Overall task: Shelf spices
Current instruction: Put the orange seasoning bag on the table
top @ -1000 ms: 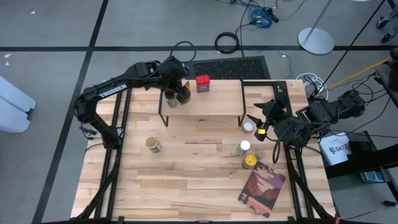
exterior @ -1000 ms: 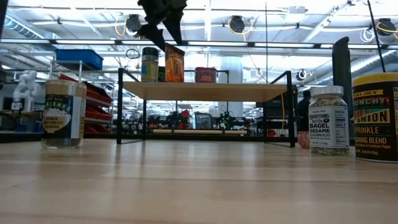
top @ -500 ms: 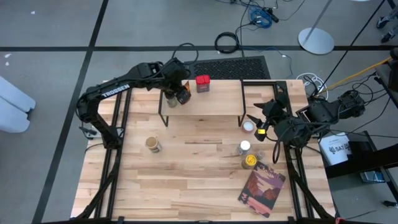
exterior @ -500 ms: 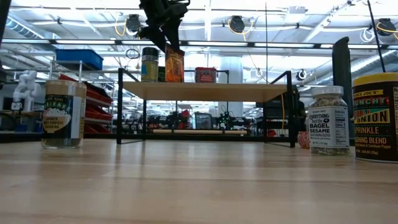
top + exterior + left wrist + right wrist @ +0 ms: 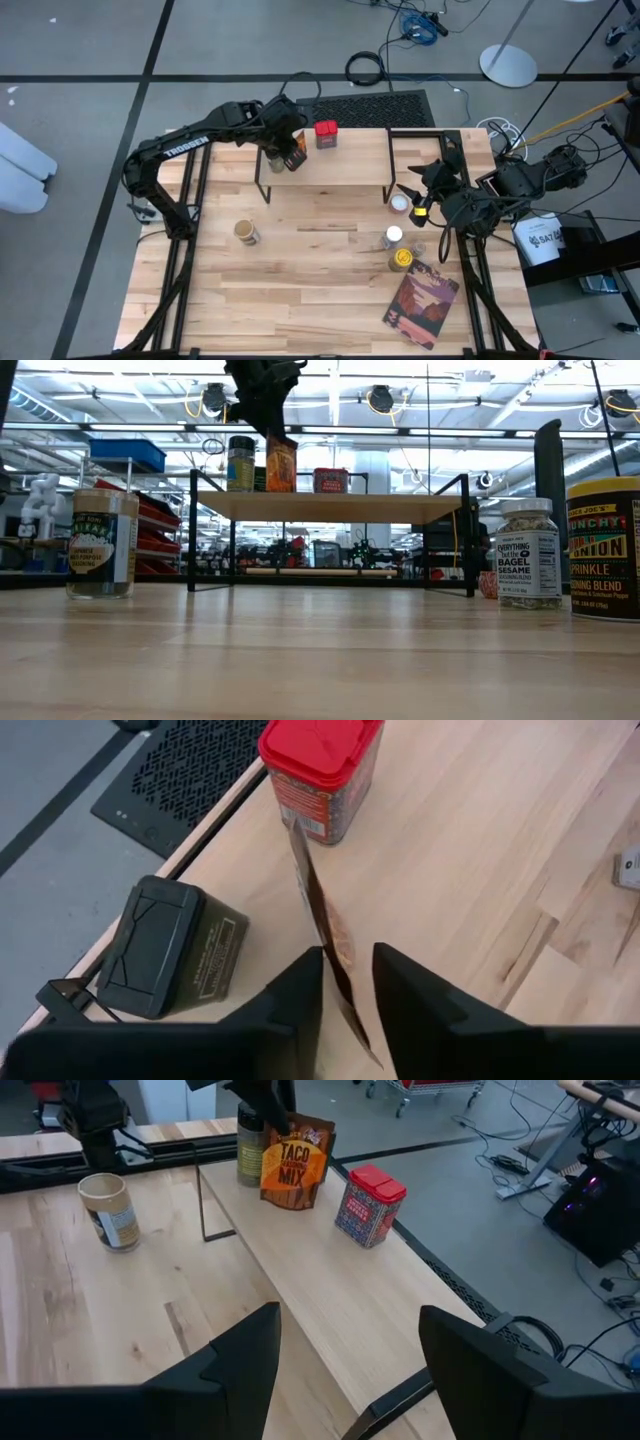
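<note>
Orange taco-mix packet point(image 5: 295, 1165) between left tool's closing fingers.

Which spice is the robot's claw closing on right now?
The orange taco mix packet on the shelf. The left gripper has its jaws around the packet's top edge; no gripper touches the other spices.

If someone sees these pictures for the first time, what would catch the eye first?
Probably the left gripper over the shelf, its fingers on either side of the top edge of an orange taco mix packet. Next, the red-lidded tin beside it, and the purple book at the table's front right.
</note>
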